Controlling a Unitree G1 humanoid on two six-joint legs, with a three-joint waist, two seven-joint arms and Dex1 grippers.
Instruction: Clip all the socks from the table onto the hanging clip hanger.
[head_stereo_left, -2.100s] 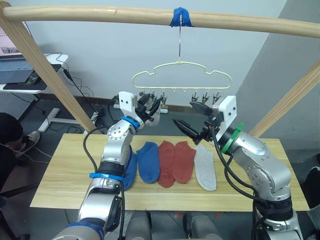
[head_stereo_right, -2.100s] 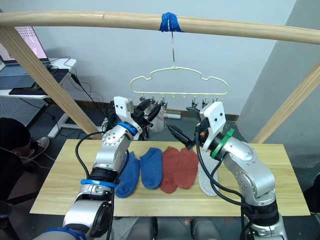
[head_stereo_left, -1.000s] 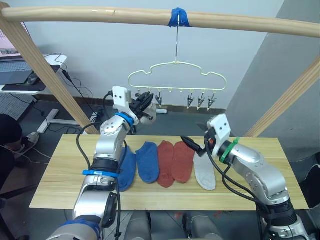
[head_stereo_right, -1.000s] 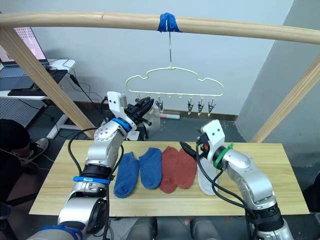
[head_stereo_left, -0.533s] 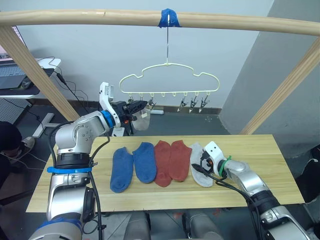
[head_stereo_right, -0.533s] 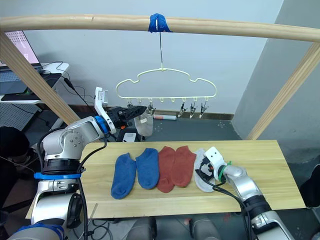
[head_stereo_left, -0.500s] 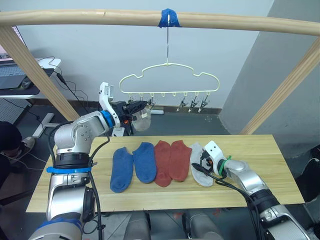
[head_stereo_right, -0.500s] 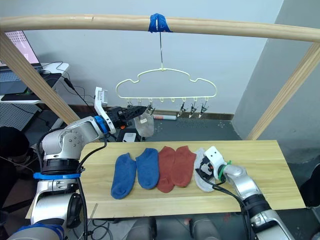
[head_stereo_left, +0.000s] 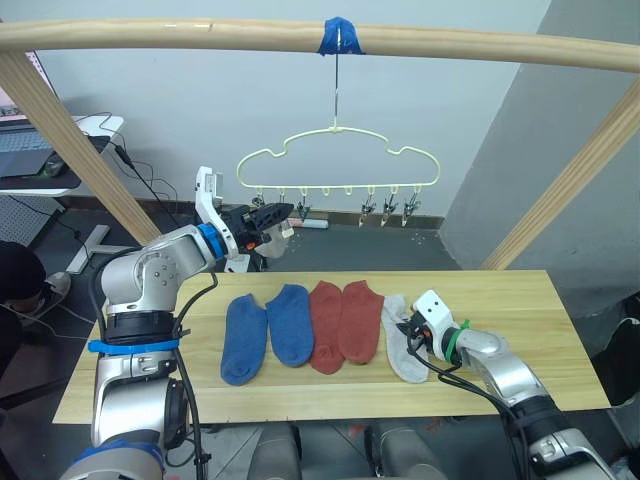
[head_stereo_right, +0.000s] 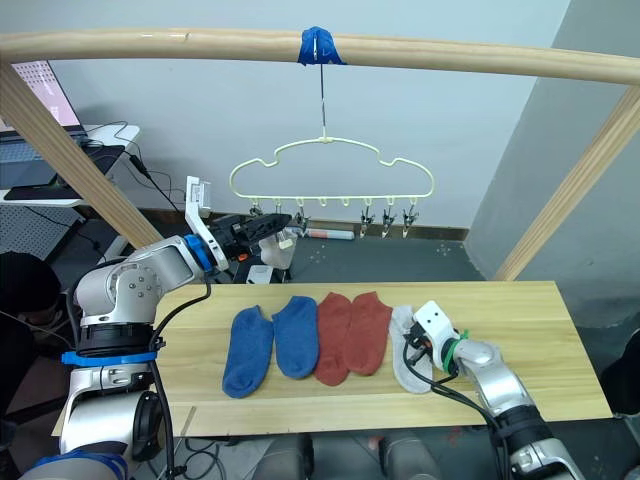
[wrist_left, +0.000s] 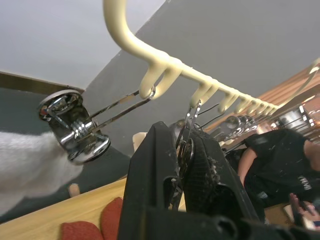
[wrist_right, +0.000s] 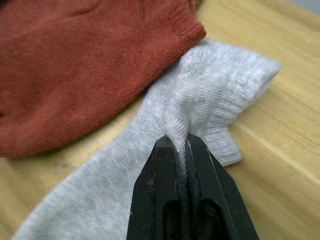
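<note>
Right gripper (wrist_right: 181, 145) jaws pinched on thin fold of grey sock (wrist_right: 200, 95); fold may slip on lift. Left gripper (wrist_left: 184, 150) jaws squeezing hanger clip (wrist_left: 186, 131); clip could pop free, hanger (head_stereo_left: 335, 160) swings.

**No readable text**

No word, label, brand, number or sign can be read anywhere. The person's dark shirt (wrist_left: 280, 165) in the left wrist view carries a small pale print, too blurred to make out. The laptop screen (head_stereo_right: 50, 85) beyond the table is illegible too.
</note>
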